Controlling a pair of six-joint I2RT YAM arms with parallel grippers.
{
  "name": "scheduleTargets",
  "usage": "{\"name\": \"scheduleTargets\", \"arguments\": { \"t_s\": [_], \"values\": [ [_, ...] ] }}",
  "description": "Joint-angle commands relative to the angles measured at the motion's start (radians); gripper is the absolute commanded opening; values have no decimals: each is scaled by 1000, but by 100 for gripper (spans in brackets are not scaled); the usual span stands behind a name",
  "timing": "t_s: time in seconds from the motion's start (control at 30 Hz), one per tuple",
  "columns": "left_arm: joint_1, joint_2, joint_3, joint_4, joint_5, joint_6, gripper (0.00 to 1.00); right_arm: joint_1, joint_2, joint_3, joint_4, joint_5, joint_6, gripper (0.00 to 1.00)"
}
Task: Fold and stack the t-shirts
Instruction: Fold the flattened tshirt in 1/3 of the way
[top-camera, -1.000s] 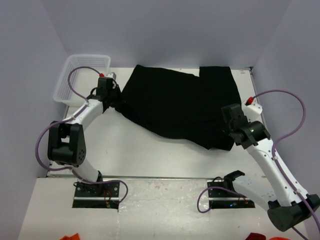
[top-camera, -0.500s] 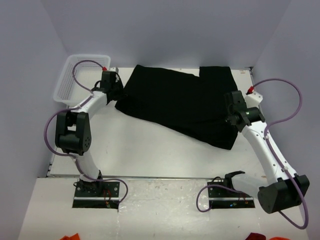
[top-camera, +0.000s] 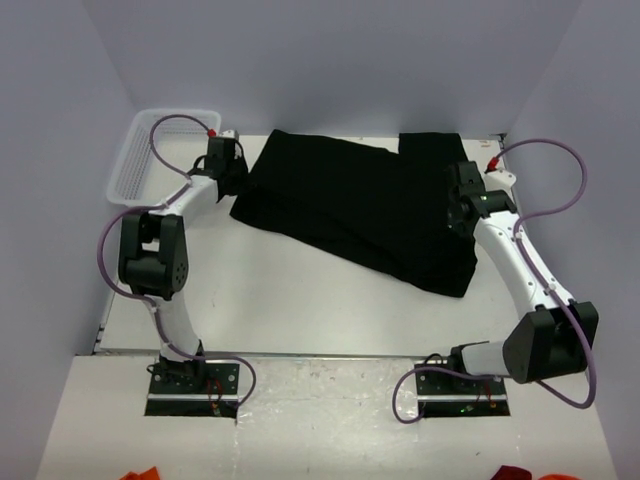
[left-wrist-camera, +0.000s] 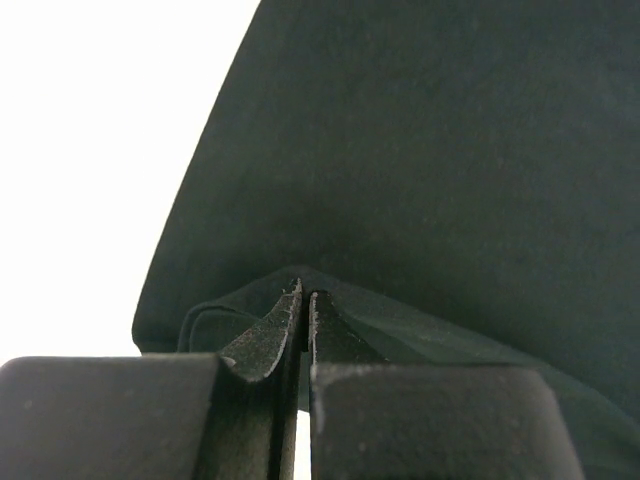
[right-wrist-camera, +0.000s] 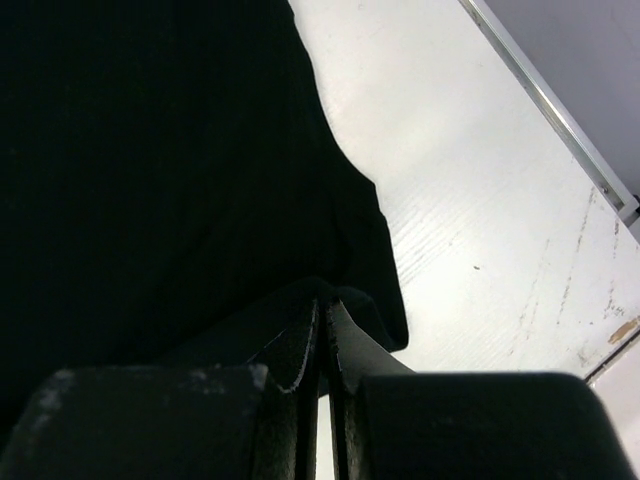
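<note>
Black t-shirt (top-camera: 360, 215) lies spread across the far half of the bench (top-camera: 290, 300), pinched at both sides.
Left fingers (left-wrist-camera: 268, 345) and right fingers (right-wrist-camera: 362, 345) are clamped on cloth edges; both arms have drawn farther back within the last second, carrying the near hem with them. Fold judged under way, no stack begun.

Pale lavender walls (top-camera: 330, 60) enclose a white table (top-camera: 300, 300) under even, bright light
</note>
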Motion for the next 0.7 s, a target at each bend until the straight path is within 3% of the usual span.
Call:
{"name": "scheduleTargets", "arguments": {
  "t_s": [0.0, 0.67],
  "values": [
    [-1, 15, 66, 18, -52, 26, 0, -20, 32, 67, 34, 7, -27, 0],
    [1, 173, 213, -18, -103, 49, 0, -74, 214, 171, 74, -30, -76, 0]
  ]
}}
